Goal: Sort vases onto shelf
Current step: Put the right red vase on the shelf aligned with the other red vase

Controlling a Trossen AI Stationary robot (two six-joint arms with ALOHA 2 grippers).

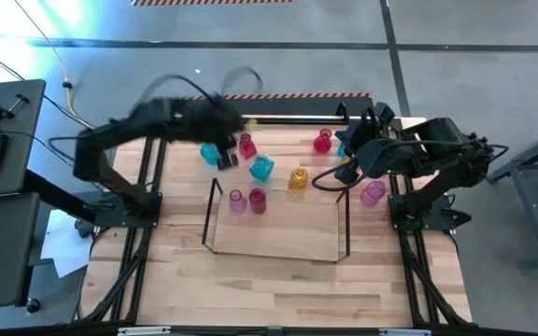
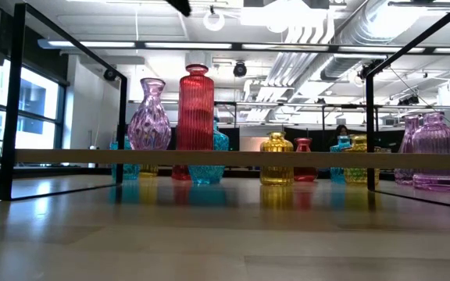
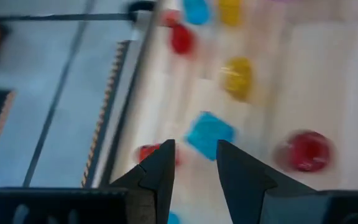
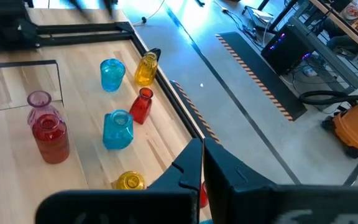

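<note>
While the left gripper [image 1: 220, 154] hangs spread and empty over a cyan vase [image 1: 212, 152], two vases, pink [image 1: 237, 200] and red [image 1: 257, 200], stand just ahead on the shelf [image 1: 278, 247]. The rest wait on the worktop [image 1: 278, 289]; the right gripper [image 1: 351, 140], farther off, is pressed together.

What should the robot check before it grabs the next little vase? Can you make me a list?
1. The left gripper is open and empty: ok, nothing sits between its fingers.
2. The right gripper is empty: ok, it is shut on nothing, over the table's right part.
3. Room on the shelf: ok, only a pink vase and a red vase stand on it, near its far edge.
4. Nothing has tipped over: ok, every vase in the low view is upright.
5. Which one the left gripper aims at: cannot tell; a cyan vase lies just ahead, with others nearby.
</note>
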